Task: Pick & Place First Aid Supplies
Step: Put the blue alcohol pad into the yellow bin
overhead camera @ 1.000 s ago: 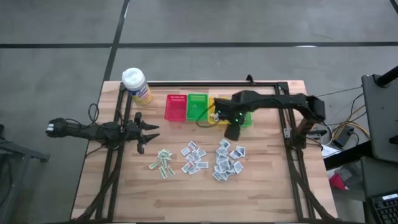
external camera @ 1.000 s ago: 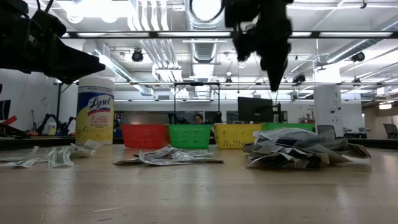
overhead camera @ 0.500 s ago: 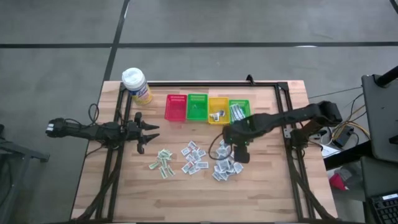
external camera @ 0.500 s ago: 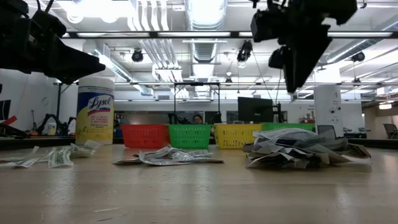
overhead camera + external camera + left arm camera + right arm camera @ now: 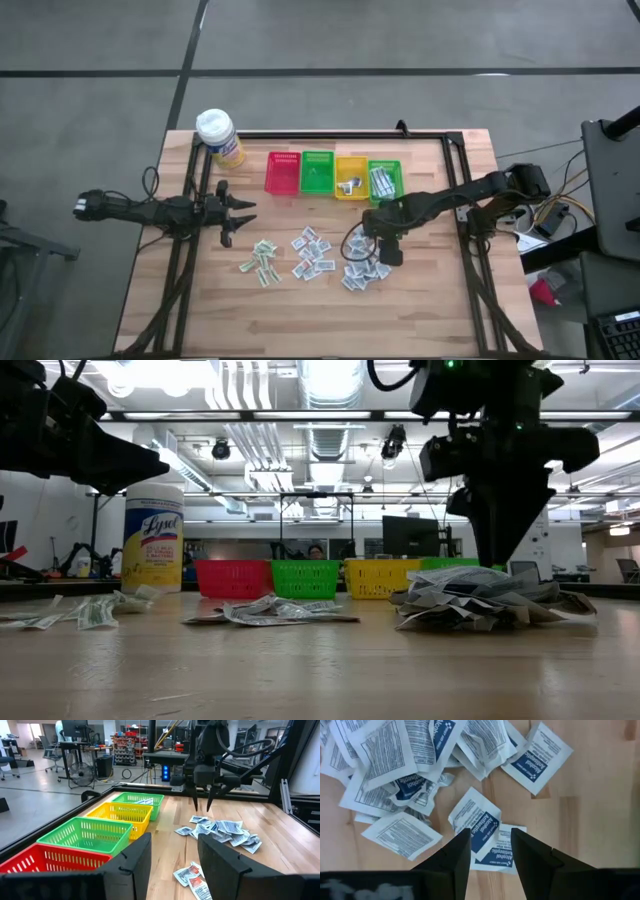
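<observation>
Pick step in hand. Right gripper (image 5: 388, 256) hangs point-down over the right-hand heap of packets (image 5: 363, 262), lower centre of the high view, fingers parted, nothing between them. In the right wrist view a blue-print antiseptic packet (image 5: 479, 826) lies flat on the wood directly between the two fingers (image 5: 454, 857). Next move, by my reading: lower onto that packet and pinch one only; neighbours overlap. Left gripper (image 5: 236, 213) waits at mid-left, open, well apart from the packets.
</observation>
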